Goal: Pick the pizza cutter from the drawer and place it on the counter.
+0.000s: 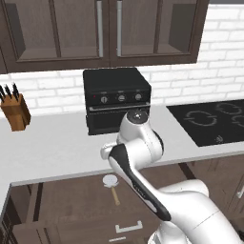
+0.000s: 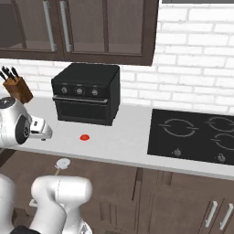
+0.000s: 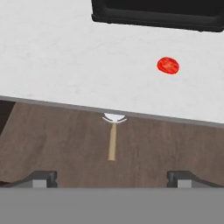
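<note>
- Pincer (image 3: 112,178) tips are standing wide apart and empty as I am hovering over the open drawer (image 3: 57,144).
- Pizza cutter (image 3: 113,139) is lying inside, its wheel tucked under the desk (image 3: 65,57) edge.
- I am judging a straight descent astride the tan handle the safest approach.

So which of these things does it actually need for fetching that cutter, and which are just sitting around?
Needed for the job:
- pizza cutter, lying in the open drawer
- drawer, pulled open below the counter edge
- counter, where the cutter should end up
- claw, open above the cutter

Just lying about:
- black oven
- knife block
- cooktop
- small red disc on the counter
- upper cabinets
</note>
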